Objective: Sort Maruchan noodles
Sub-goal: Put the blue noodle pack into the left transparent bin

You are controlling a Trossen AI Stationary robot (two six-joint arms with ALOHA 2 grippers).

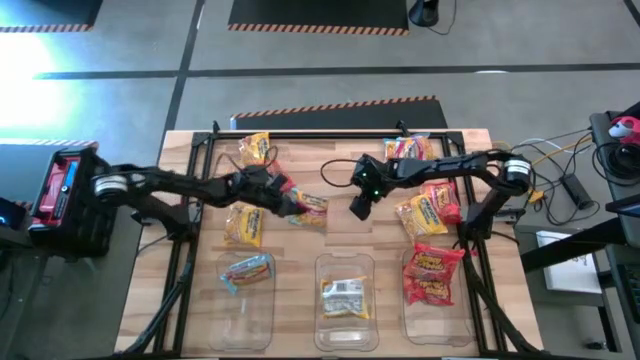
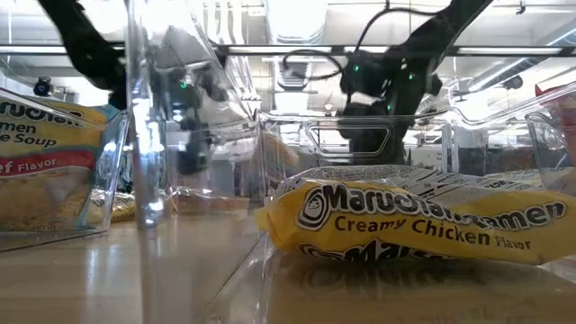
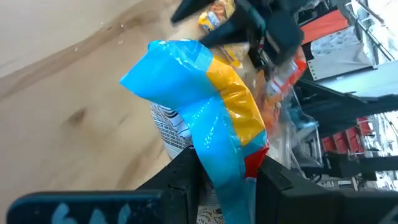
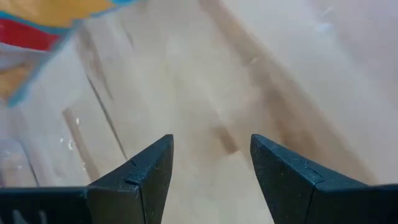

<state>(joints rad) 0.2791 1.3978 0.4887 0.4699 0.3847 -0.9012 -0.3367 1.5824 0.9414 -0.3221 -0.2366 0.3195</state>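
Three bins [image 1: 345,262] below my grippers each hold packets; several loose packets [image 1: 428,212] remain. Left gripper [image 3: 227,177] clamped on blue-orange packet [image 3: 205,106]; right gripper [image 4: 211,163] parted, empty.

Counter [image 1: 300,250]: pale wood grain. Left gripper [image 3: 227,180], dark, pinches a blue, yellow and red packet [image 3: 205,112]. Packet in middle bin [image 2: 423,220]: yellow, black lettering. Right-hand bin's packet [image 1: 432,272]: red. Right gripper [image 4: 211,165]: dark.
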